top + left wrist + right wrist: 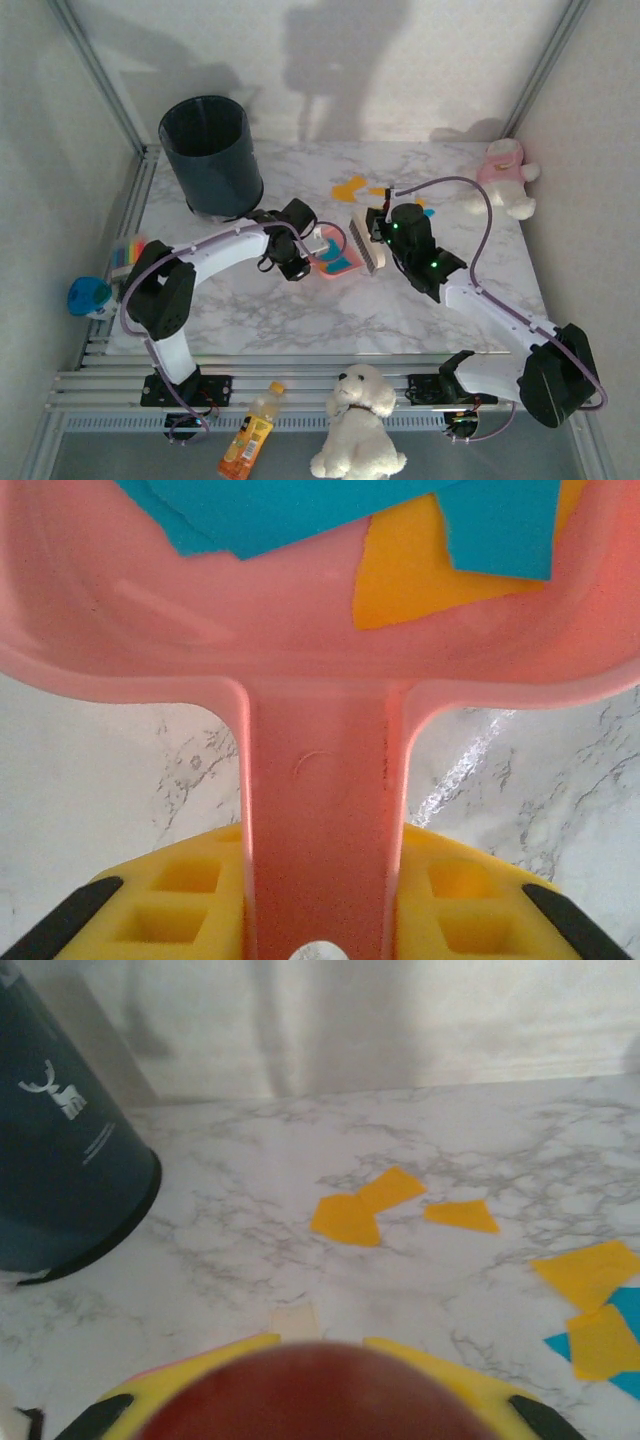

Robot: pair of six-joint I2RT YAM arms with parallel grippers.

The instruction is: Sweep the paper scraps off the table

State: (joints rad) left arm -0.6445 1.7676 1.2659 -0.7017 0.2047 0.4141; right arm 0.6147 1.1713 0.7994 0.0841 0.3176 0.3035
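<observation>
**Desk:** What sits closest in your feeds?

**Operator:** On my left wrist view, the flat handle (320, 810) of the pink plastic dustpan (300, 620) runs straight at the lens. My left gripper (320, 900) is clamped on it, with a yellow foam pad (190, 895) pressed against each side. On the right wrist view, a rounded dark red handle (320, 1395) sits at the bottom edge. My right gripper (320, 1385) looks closed around it. I take that handle to belong to the grey-bristled hand brush (365, 243) that I see from above.

**Desk:** How much is swept?

**Operator:** Some of it. A large teal-blue piece (300, 510) and an orange piece (420, 580) lie inside the pan. From above, the pan rests mid-way across the white marble-veined table (300, 320), with the brush just beside its mouth.

**Desk:** And what's left?

**Operator:** A handful of small flat orange and teal-blue paper scraps (345, 1218) lie loose on the table beyond the brush. Two orange ones touch each other, with a third (462, 1216) near them. An orange-and-teal cluster (590, 1275) sits toward the right edge.

**Desk:** Your estimate?

**Operator:** I'd judge I'm partway through, perhaps around the middle. I can't count what's in the pan because its far end is cut off. The dark blue-grey cylindrical bin (210, 150) stands at the far left of the table, well apart from the pan, so I expect more brushing first, then possibly a tip-out
</observation>
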